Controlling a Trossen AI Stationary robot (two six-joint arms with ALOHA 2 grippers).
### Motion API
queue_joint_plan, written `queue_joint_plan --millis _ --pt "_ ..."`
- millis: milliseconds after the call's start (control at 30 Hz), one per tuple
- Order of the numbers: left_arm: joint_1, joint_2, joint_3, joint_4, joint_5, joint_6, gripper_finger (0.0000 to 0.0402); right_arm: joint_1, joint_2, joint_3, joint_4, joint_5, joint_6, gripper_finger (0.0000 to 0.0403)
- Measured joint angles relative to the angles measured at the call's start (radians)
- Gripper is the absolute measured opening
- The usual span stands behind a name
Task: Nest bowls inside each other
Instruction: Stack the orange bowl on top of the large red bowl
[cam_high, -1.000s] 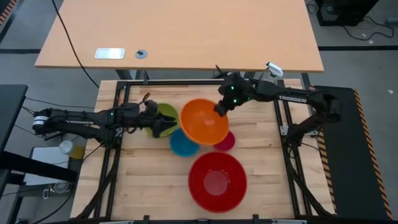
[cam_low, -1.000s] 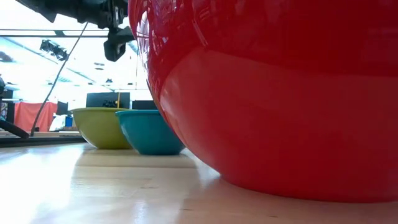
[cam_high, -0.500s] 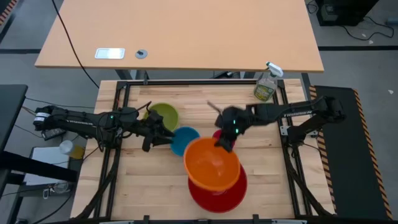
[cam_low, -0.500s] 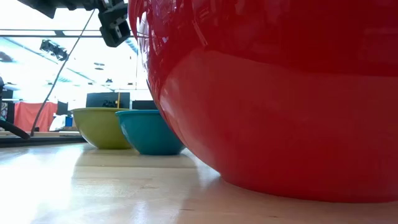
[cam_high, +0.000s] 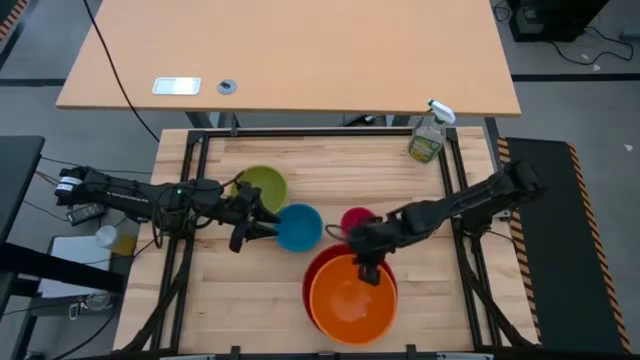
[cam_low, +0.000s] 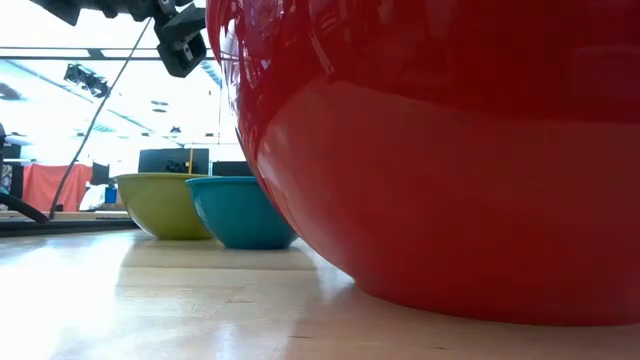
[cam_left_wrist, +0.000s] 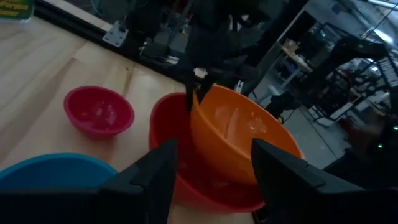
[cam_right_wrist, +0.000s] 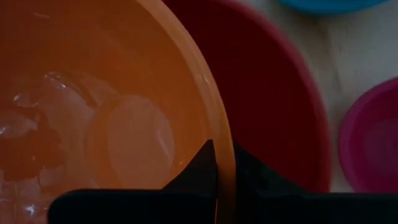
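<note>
My right gripper (cam_high: 367, 262) is shut on the orange bowl (cam_high: 350, 300), which hangs tilted over the red bowl (cam_high: 318, 268) near the table's front edge. The orange bowl's low side (cam_left_wrist: 230, 168) dips inside the red bowl's rim; whether the two touch, I cannot tell. The pink bowl (cam_high: 356, 219), the blue bowl (cam_high: 299, 227) and the lime green bowl (cam_high: 263, 186) each stand on their bases on the table. My left gripper (cam_high: 256, 228) hovers open just left of the blue bowl, holding nothing. My right gripper pinches the orange bowl's rim (cam_right_wrist: 215, 124) on its far side, one finger (cam_right_wrist: 204, 167) inside the bowl and the other (cam_right_wrist: 250, 175) outside. The fingers slant down from the far right. The bowl hangs tilted, its held edge highest.
A clear spray bottle (cam_high: 428, 136) stands at the table's far right corner. The black frame rails (cam_high: 300, 134) run round the table. Bare wood lies at the near left (cam_high: 230, 300).
My right gripper has carried the orange bowl from the far middle toward the table's near edge and down, to above the red bowl. My left gripper has swung from the green bowl toward the near edge, beside the blue bowl, staying open.
</note>
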Motion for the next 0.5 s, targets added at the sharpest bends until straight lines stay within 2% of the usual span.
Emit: queue_joint_plan --millis 267,500 --pt "0.0 0.0 0.0 -0.002 -0.009 -0.005 0.0208 0.008 0.072 0.0 -0.027 0.082 0.013 0.0029" --pt "0.0 0.0 0.0 -0.003 -0.009 -0.009 0.0208 0.008 0.084 0.0 -0.069 0.127 0.012 0.0029"
